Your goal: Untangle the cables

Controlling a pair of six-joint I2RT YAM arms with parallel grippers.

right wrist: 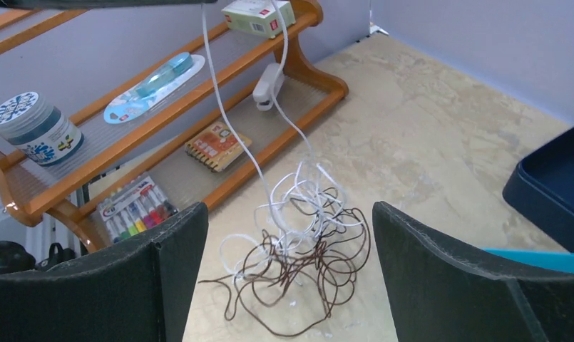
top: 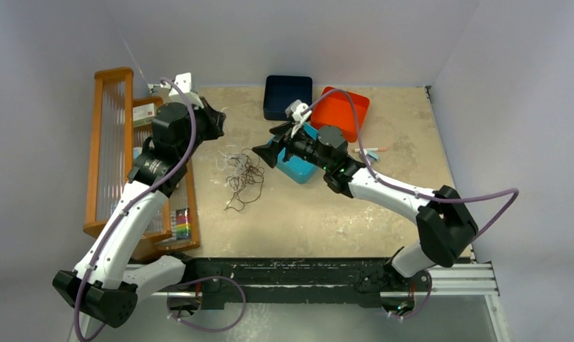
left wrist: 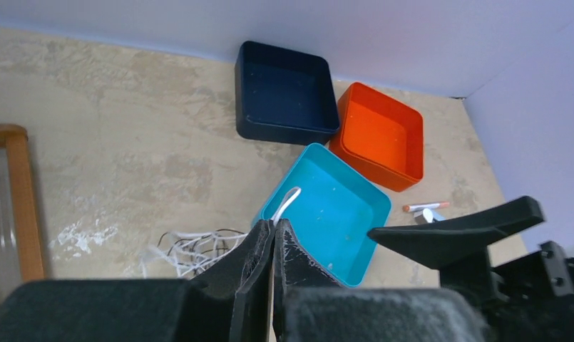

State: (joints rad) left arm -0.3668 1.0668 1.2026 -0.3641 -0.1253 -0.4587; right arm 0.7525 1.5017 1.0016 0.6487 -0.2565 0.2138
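The cables lie as one tangle of thin white and dark brown loops on the table between the two arms. They also show in the right wrist view and partly in the left wrist view. My left gripper is shut on a white cable, with a small loop sticking out past the tips. That white strand runs slack from the tangle up to it, with a white object on the rack behind it. My right gripper is open and empty just right of the tangle, which its fingers frame.
A wooden rack with a box, a jar and markers stands at the left. A navy tray and an orange tray sit at the back. A teal tray lies under the right wrist, with a marker beside it.
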